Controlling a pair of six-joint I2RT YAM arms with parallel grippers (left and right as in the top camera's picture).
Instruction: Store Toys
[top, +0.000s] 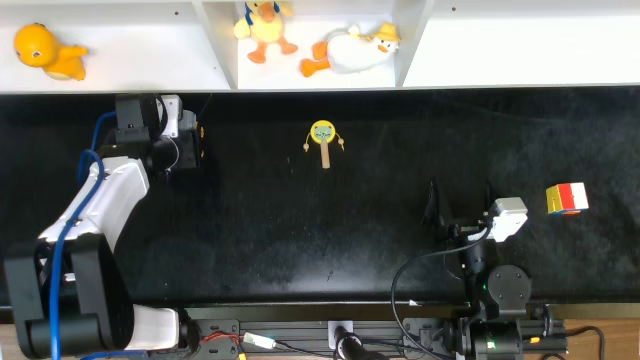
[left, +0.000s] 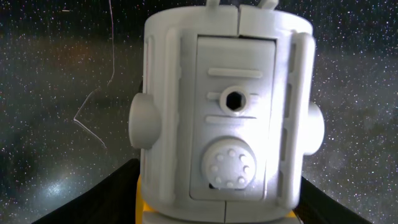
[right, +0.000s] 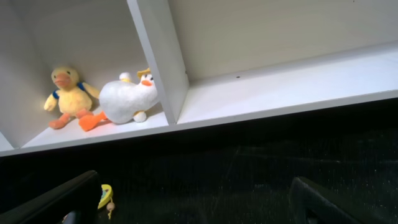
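- Left gripper (top: 192, 146): closed on the robot toy (left: 224, 106), dark fingers (left: 93, 193) against both flanks, or so it seems from this close; finger ends cut off at the frame edge.
- Robot toy: pale grey hard plastic, drum-shaped, ribbed sides, raised front panel with a hexagonal hole and a studded round knob, a rounded stub on either side; yellow part (left: 140, 202) beneath, mostly hidden.
- Right gripper (right: 194, 182): spread wide, nothing between; blunt black tips only, the rest cut off.
- Ahead of the right gripper, on the white shelf (right: 280, 87): fuzzy duck plush (right: 67, 93) beside a white goose plush (right: 127, 99) with orange feet, same compartment.
- Ahead and left of the right gripper, on the speckled black worktop (top: 250, 230): small rattle drum (top: 322, 135), yellow disc on a wooden handle.
- Off to its right: cube (top: 566, 198), red, white and yellow faces.
- Ahead-left of the left gripper, in the end compartment: rounded yellow duck (top: 45, 50).
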